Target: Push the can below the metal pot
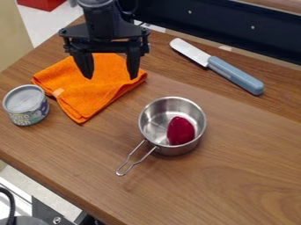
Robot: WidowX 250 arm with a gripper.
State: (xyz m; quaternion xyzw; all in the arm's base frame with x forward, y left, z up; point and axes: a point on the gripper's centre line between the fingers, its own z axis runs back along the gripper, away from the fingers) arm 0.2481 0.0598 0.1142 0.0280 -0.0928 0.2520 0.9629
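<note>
Wooden tabletop | can apart from pincer, down-left in view | released, fingers spread

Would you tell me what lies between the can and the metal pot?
In the camera view, the near corner of the orange cloth lies between the can and metal pot; beyond it, bare tabletop runs to the pot.

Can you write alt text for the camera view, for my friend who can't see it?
An open black robot gripper hangs over an orange cloth on a wooden table, with a tin can beside the cloth at the picture's left. A metal pot holding a dark red, rounded object sits near the middle, and a blue-handled knife lies behind it.
</note>
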